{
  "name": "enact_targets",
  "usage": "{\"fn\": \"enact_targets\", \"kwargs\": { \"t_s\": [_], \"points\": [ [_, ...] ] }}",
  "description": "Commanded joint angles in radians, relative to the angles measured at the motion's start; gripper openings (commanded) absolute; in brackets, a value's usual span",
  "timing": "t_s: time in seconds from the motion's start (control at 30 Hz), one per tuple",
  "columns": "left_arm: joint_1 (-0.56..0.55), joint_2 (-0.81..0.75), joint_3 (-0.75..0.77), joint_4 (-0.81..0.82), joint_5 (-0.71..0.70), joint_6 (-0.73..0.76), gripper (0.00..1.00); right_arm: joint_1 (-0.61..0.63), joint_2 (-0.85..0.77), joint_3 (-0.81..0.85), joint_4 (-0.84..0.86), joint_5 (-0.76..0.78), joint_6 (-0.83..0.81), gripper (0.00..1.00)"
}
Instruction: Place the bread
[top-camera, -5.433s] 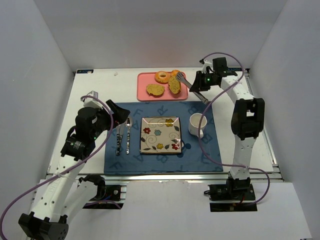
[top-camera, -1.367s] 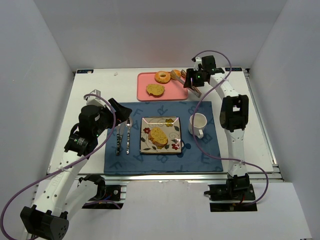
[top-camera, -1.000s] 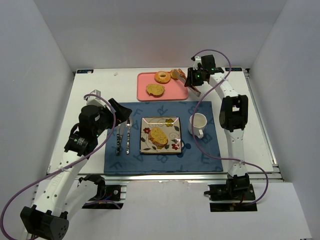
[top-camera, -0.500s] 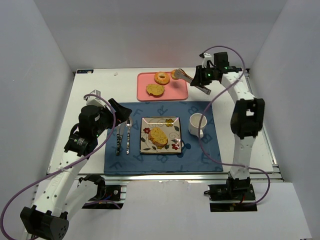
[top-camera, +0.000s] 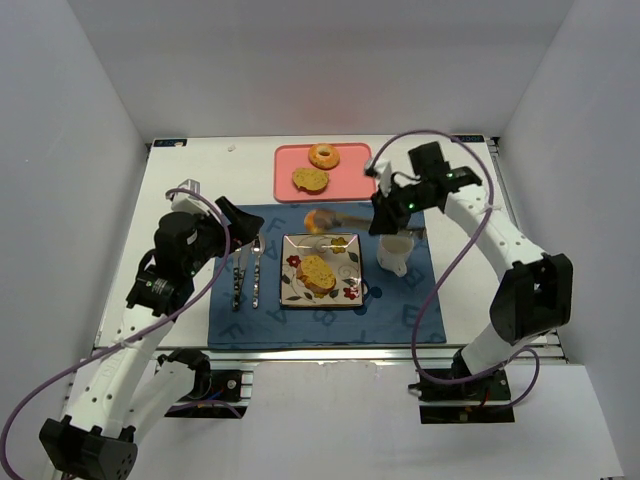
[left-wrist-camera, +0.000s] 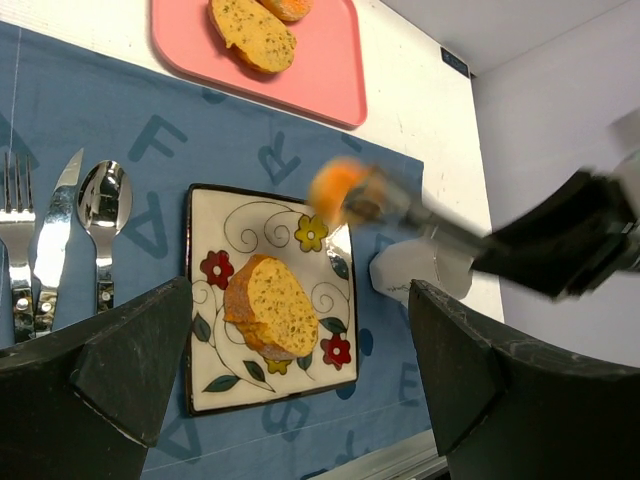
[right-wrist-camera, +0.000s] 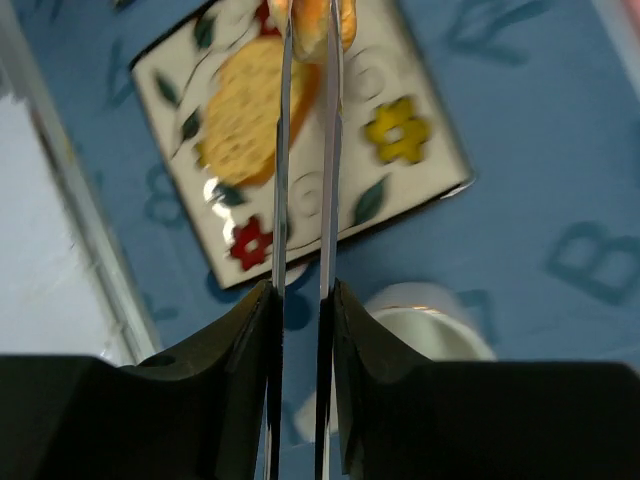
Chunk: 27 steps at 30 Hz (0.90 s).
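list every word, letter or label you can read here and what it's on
"F", "R", "A": big single letters printed on the blue placemat, left wrist view
"B": same placemat, right wrist view
small dark tag at the far edge: too small to read
no brands or numbers legible

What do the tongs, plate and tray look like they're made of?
tongs: metal, likely polished steel; the thin flat blades are shiny and mirror-like.
plate: probably glazed ceramic; glossy white face, painted flowers and swirls, dark rim.
tray: looks like matte pink plastic; even colour, rounded corners, no glare.
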Motion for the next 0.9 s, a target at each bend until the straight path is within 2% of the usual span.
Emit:
{"fn": "enact_targets", "kwargs": {
  "t_s": [0.0,0.27,0.47,0.57,0.87],
  "points": [
    [0.000,-0.035,-0.012,0.022,0.018,0.012,0.98,0.034,-0.054,-0.059,-0.095,0.046,-0.085,0.26],
    [0.000,-0.087,-0.061,0.019,0.021,-0.005,0.98,0.074,-0.071,-0.143,-0.096,0.149,-0.062,0.31],
    [0.000,-0.110,-0.066,0.011,0.016,-0.008,0.98,0.098,-0.052,-0.133,-0.078,0.195,-0.026,0.51],
    [0.001,-0.124,-0.066,0.001,0.009,-0.008,0.98,0.100,-0.061,-0.122,-0.076,0.195,-0.026,0.57],
    [0.001,-0.137,-0.081,0.011,0.007,-0.015,0.98,0.095,-0.128,-0.094,-0.018,0.201,0.024,0.57]
  ]
}}
